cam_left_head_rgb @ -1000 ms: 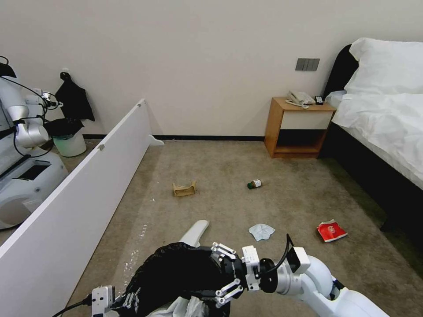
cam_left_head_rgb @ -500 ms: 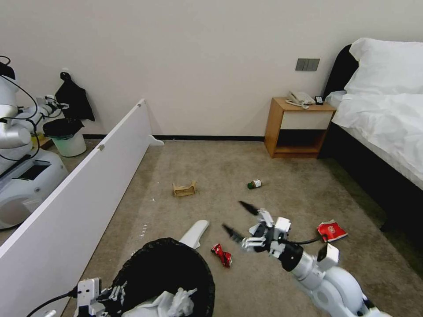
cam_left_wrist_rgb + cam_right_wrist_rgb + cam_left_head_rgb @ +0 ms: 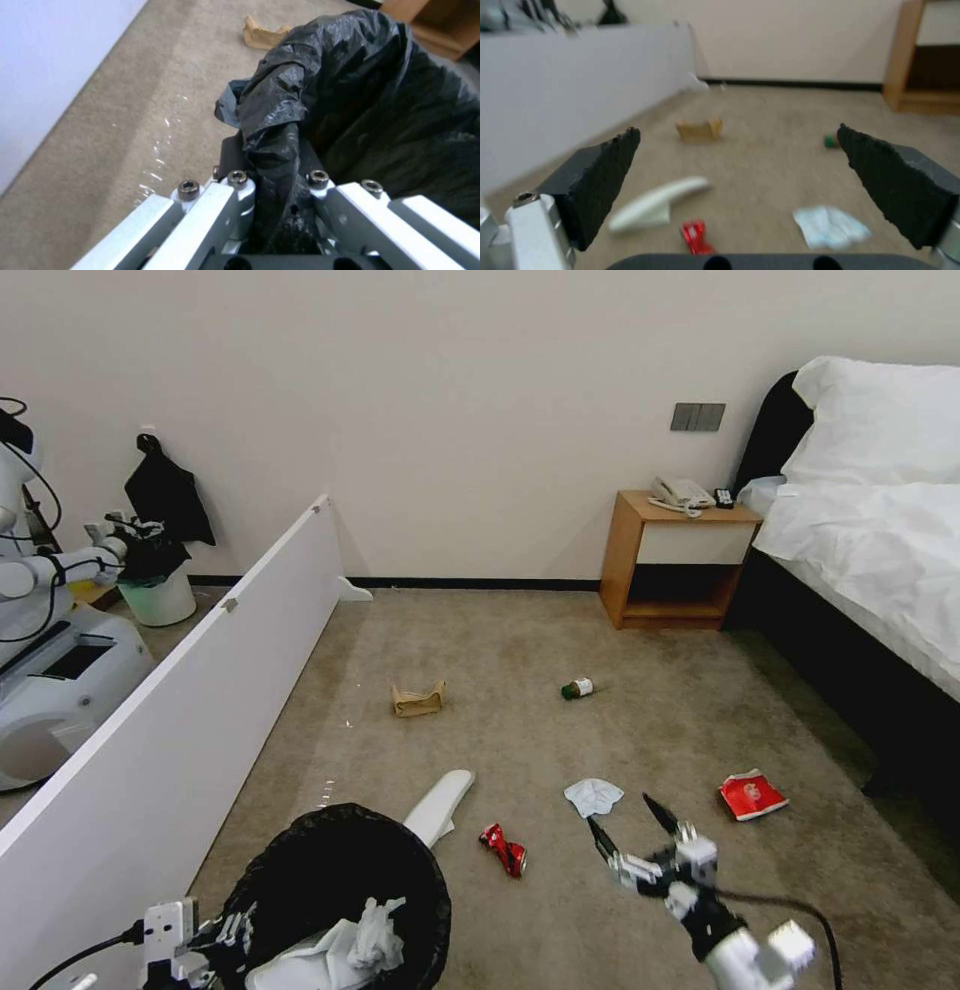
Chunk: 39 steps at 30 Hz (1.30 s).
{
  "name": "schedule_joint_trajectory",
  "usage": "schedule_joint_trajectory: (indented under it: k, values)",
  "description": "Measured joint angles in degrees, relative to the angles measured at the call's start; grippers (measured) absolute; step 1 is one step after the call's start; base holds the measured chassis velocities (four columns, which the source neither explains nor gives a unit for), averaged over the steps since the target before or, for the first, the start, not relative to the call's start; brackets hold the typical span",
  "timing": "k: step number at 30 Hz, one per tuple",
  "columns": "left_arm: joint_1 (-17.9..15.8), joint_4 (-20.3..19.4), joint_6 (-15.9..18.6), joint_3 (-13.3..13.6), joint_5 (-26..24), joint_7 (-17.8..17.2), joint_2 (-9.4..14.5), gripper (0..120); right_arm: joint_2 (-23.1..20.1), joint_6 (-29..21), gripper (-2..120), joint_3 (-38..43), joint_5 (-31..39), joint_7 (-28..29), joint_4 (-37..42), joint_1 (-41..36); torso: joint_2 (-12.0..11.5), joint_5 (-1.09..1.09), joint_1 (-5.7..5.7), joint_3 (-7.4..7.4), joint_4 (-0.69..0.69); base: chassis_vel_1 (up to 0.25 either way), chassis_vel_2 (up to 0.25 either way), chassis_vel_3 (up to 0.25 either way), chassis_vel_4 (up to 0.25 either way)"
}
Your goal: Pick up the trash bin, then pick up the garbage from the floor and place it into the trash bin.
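The trash bin (image 3: 335,870), lined with a black bag (image 3: 360,93), hangs at the lower left of the head view. White litter (image 3: 345,942) lies inside it. My left gripper (image 3: 215,942) is shut on the bag-covered rim (image 3: 272,165). My right gripper (image 3: 630,828) is open and empty, low over the carpet, right of the bin (image 3: 750,187). On the floor lie garbage pieces: a white slipper (image 3: 440,805) (image 3: 655,204), a crushed red can (image 3: 503,850) (image 3: 695,236), a white tissue (image 3: 592,796) (image 3: 830,227), a red packet (image 3: 751,795), a torn brown paper bag (image 3: 418,700) and a green-capped bottle (image 3: 577,688).
A long white board (image 3: 180,720) runs along the left side. A wooden nightstand (image 3: 680,560) and a bed (image 3: 880,560) stand at the back right. Behind the board are another robot (image 3: 50,670) and a white bin (image 3: 160,598). Open carpet lies between the litter pieces.
My right gripper has swung from over the bin out to the right and down toward the carpet, staying open. The bin has shifted left, and the red can is now in view.
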Motion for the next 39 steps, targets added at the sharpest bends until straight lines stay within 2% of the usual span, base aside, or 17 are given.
schedule_joint_trajectory:
  k: [1, 4, 7, 21, 39]
  values:
    - [0.00, 0.00, 0.00, 0.00, 0.00, 0.00, 0.00, 5, 0.00, 0.00, 100, 0.00, 0.00, 0.00, 0.00, 0.00, 0.00, 0.00, 0.00, 0.00, 0.00, 0.000, 0.000, 0.000, 0.000]
    - [-0.02, 0.19, -0.79, -0.83, -0.16, 0.01, -0.01, 5, 2.50, 1.24, 100, 2.75, -5.90, -0.56, -0.25, -3.69, 0.00, -0.01, 0.00, 0.00, 0.00, 0.000, 0.000, 0.000, 0.000]
    - [0.00, 0.48, -1.22, -1.27, -0.22, 0.08, 0.02, 5, 3.59, 1.99, 100, 3.70, -7.14, -1.00, -0.29, -4.64, 0.00, 0.00, 0.00, 0.00, -0.01, 0.000, 0.000, 0.000, 0.000]
    - [0.35, 2.02, -2.57, -5.61, -1.62, 0.25, 0.02, 5, 5.62, 2.93, 100, 4.46, -7.64, -2.97, -1.26, -4.65, 0.00, 0.00, 0.00, 0.00, 0.01, 0.000, 0.000, 0.000, 0.000]
    - [-0.22, 3.28, -2.72, -6.46, -1.77, 0.16, -0.78, 5, 5.41, 3.43, 100, 4.28, -7.23, -3.92, -1.98, -4.17, 0.00, 0.00, 0.00, 0.01, 0.00, -0.056, 0.054, 0.059, -0.054]
